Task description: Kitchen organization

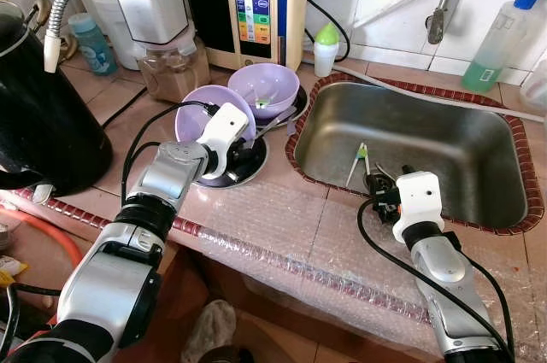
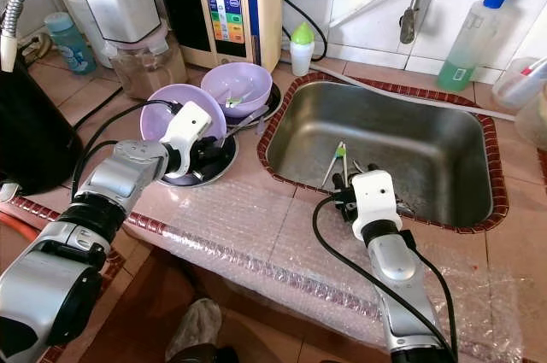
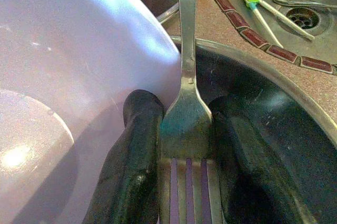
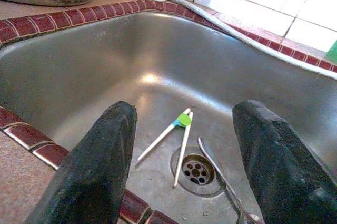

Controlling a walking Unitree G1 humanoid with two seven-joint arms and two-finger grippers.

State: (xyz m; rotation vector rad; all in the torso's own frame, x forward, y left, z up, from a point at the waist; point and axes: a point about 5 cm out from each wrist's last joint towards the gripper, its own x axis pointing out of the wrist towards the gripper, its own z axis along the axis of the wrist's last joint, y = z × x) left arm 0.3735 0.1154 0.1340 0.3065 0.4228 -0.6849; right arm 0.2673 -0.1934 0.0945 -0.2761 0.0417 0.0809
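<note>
Beside the sink's (image 1: 479, 98) left rim, on the desk (image 1: 282, 209), the left tool (image 3: 179, 145) is closed on a fork (image 3: 185, 103) lying in a steel plate (image 3: 284, 113), against a purple bowl (image 3: 68, 76). At the sink's front rim the right tool (image 4: 181, 145) hangs open above training chopsticks (image 4: 176, 129) near the drain (image 4: 196, 169).

2 lilac bowls (image 1: 269, 83); a steel-grey sink (image 1: 479, 201) rimmed in dark red tile; white chopsticks (image 4: 181, 137) with a green clip. The kettle (image 1: 38, 115) is black; the desk (image 1: 282, 209) is pinkish.
</note>
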